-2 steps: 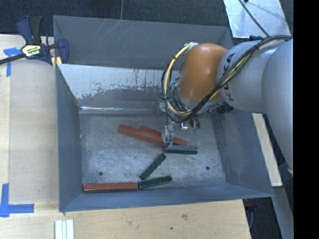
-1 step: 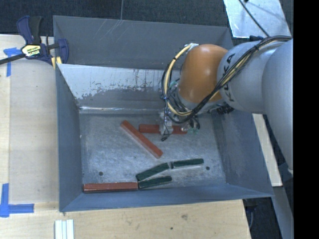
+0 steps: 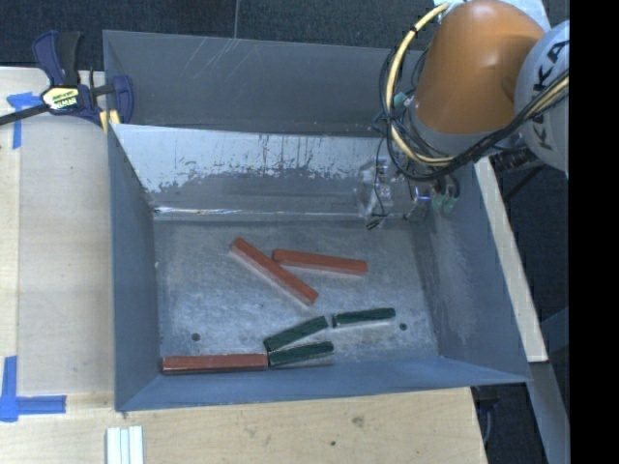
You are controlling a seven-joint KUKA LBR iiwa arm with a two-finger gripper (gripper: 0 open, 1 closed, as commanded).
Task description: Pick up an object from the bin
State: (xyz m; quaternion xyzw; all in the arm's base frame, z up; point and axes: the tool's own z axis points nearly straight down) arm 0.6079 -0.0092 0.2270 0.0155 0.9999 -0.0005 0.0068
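Observation:
My gripper point(image 3: 389, 197) hangs at the bin's back right, beneath the orange dome, above the floor near the back wall. Nothing shows in its grasp. The nearest loose things are two red-brown flat sticks: one point(image 3: 320, 262) lies almost level just below and left of the gripper, the other point(image 3: 274, 272) slants down to the right and meets it at the left end. A dark green stick point(image 3: 364, 317) lies further toward the front, right of centre.
Along the front of the bin lie two more dark green sticks point(image 3: 297, 333) point(image 3: 301, 355) and a long red-brown stick point(image 3: 214, 362) at the front left. The bin's walls slope steeply inward; the arm and its cables stand over the right back corner.

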